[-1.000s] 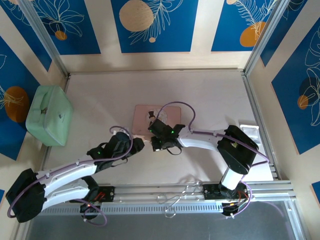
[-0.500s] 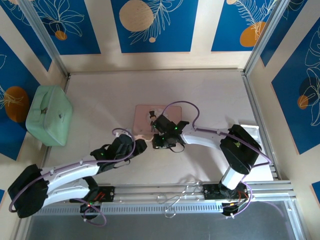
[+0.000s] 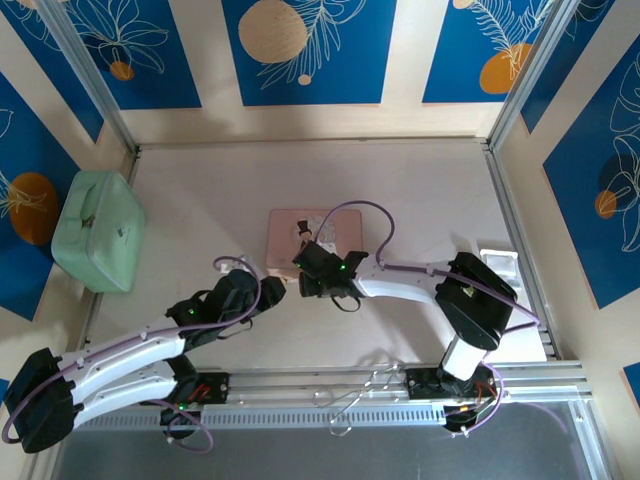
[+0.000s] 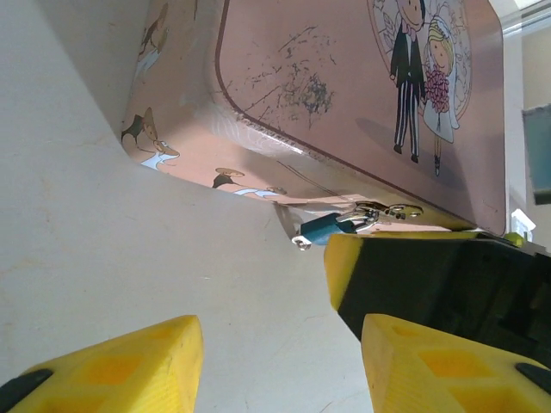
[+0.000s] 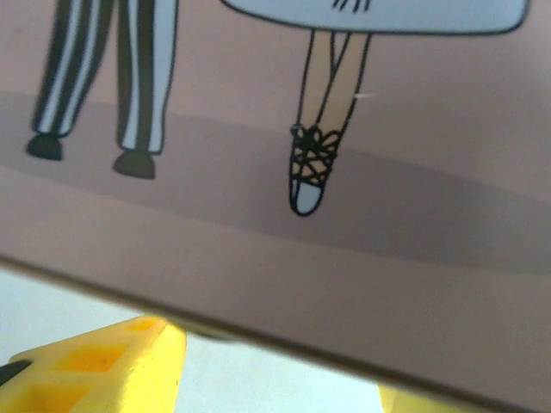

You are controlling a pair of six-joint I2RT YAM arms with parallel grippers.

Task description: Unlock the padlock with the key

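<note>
Two grippers crowd the near side of the pink box (image 3: 285,228), a flat box with a cartoon bride and groom on its lid, lying on the pale table (image 3: 420,190). The padlock (image 4: 324,227), blue-bodied and tiny against the box, hangs at the box's near side wall just under the lid's rim, joined to small silvery rings (image 4: 389,210) on that wall. A silvery bit (image 4: 297,242) sticks out at its end away from the rings, and what that piece is cannot be told. The left gripper (image 3: 266,291) sits just off the box's near left corner, apart from it. In its wrist view its yellow fingers (image 4: 129,361) stand well apart with bare table between them, gripping nothing. The right gripper (image 3: 303,276) is at the box's near edge, just beside the padlock. The left wrist view shows one of its yellow fingers (image 4: 344,258) next to the blue body, touching or barely clear, I cannot tell which. Its own wrist view looks closely onto the lid's edge and the couple's painted feet, its fingers (image 5: 95,361) spread wide with nothing clamped between them. A pale green case (image 3: 95,232) rests well to the left of the box, and a small whitish thing (image 3: 498,262) lies well to its right.
</note>
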